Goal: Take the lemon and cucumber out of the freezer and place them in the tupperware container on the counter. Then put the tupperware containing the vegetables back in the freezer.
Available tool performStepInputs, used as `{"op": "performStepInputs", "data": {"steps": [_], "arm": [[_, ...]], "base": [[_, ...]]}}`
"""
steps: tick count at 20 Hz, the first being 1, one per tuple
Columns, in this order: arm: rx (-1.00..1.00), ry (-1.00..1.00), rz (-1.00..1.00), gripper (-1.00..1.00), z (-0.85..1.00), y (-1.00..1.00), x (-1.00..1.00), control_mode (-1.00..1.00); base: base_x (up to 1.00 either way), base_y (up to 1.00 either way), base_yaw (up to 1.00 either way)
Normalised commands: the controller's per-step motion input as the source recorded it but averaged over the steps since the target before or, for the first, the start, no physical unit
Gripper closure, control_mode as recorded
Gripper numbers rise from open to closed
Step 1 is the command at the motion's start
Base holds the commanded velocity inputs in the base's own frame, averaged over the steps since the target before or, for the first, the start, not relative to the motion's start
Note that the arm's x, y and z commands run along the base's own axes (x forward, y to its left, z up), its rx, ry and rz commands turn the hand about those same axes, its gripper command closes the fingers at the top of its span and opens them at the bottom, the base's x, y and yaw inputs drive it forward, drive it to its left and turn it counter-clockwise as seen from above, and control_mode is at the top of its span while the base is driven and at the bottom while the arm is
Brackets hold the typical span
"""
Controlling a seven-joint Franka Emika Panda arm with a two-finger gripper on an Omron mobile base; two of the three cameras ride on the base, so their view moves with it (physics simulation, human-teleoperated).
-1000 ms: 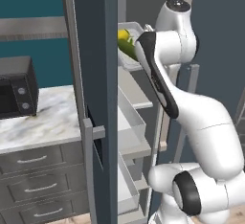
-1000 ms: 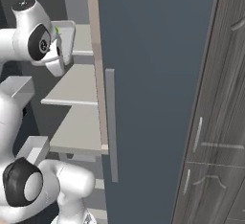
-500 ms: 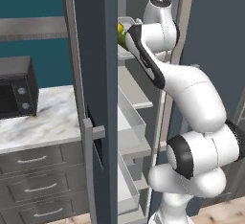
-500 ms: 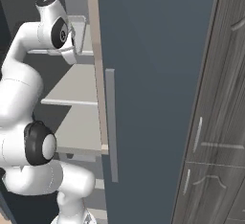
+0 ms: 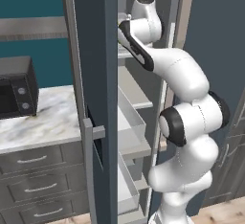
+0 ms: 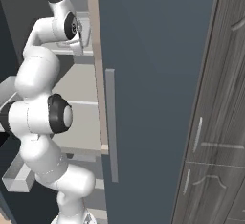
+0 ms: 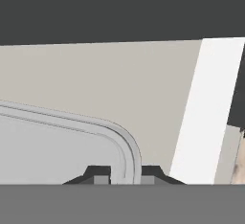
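Observation:
The tupperware container (image 7: 57, 141) lies on a light freezer shelf (image 7: 119, 84), and its rounded corner rim runs up between my fingertips (image 7: 98, 174). My gripper (image 7: 125, 173) is shut on that rim. In the left base view my arm reaches high into the open freezer (image 5: 95, 74), with the hand hidden behind the door's edge. The lemon and the cucumber are out of view. From the right base view the arm's wrist (image 6: 72, 27) sits at the upper shelf, just beside the freezer door (image 6: 153, 74).
The marbled counter (image 5: 43, 122) with the black microwave (image 5: 16, 86) lies left of the open door. Clear drawers (image 5: 131, 122) jut out below the arm. The door's long grey handle (image 6: 111, 122) and a wood-grain cabinet (image 6: 215, 122) stand to the right.
The arm has stretched further up and into the freezer, carrying the tupperware onto the upper shelf. The yellow and green contents have gone behind the door's edge.

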Motion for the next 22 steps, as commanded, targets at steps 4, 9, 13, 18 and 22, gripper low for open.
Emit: {"op": "performStepInputs", "data": {"steps": [4,9,13,18,22], "arm": [[0.0,0.01,-0.05,1.0,0.0,0.09,0.68,-1.0],[0.0,0.0,-0.02,1.0,-0.05,0.0,0.66,-1.0],[0.0,0.01,0.0,1.0,-0.16,0.0,0.56,-1.0],[0.0,0.0,0.0,-1.0,-0.15,0.0,0.09,-1.0],[0.0,-0.04,0.0,-1.0,0.0,-0.08,-0.11,-1.0]], "base": [[0.0,0.0,0.0],[0.0,0.0,0.0],[0.0,0.0,0.0],[0.0,0.0,0.0],[0.0,0.0,0.0]]}}
